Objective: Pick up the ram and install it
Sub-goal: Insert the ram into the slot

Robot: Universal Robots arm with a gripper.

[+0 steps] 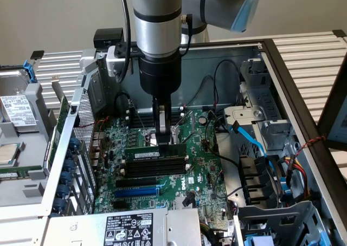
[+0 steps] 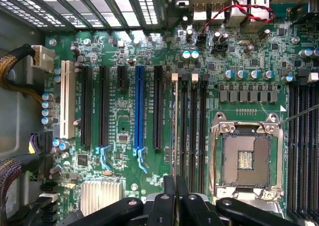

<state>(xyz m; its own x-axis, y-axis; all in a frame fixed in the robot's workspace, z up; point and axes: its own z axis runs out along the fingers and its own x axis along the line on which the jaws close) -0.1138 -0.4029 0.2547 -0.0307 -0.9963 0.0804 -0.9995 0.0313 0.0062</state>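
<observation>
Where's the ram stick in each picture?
Exterior view: the ram stands on edge by the black memory slots, under the tool.
Wrist view: the ram is a thin edge-on strip between those slots and the blue slot.
Shared landmark: the blue slot.

The ram (image 1: 147,155) stands beside the memory slots (image 1: 154,169) on the motherboard (image 1: 201,167) inside the case (image 1: 217,53).

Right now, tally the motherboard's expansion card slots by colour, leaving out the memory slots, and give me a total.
White slots: 1
Black slots: 4
Blue slots: 1
Total: 6
</observation>
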